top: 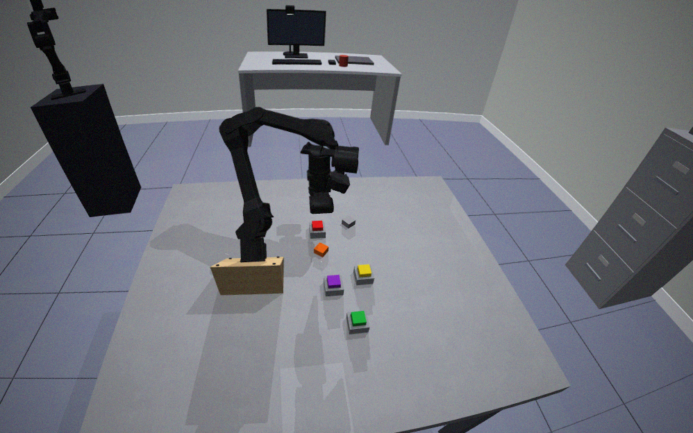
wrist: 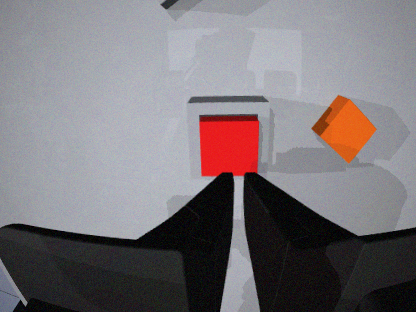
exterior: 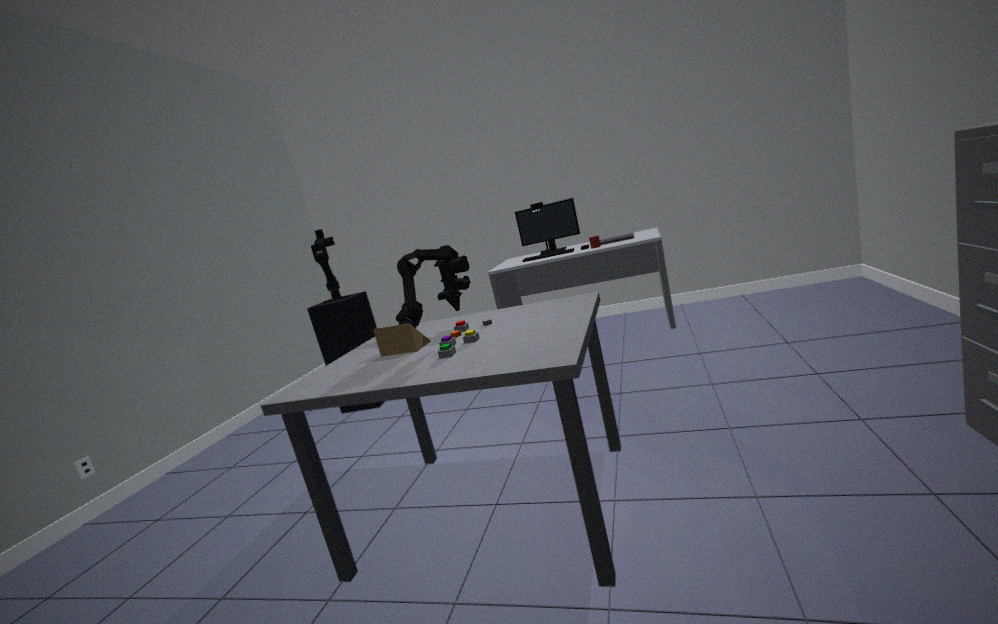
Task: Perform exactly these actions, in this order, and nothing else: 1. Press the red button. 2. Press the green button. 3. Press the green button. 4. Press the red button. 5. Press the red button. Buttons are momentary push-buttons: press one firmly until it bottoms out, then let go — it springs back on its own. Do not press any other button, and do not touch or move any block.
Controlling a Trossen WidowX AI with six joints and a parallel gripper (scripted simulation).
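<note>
Office: desk (top: 319, 71), monitor (top: 296, 28), filing cabinet (top: 638, 219)
</note>
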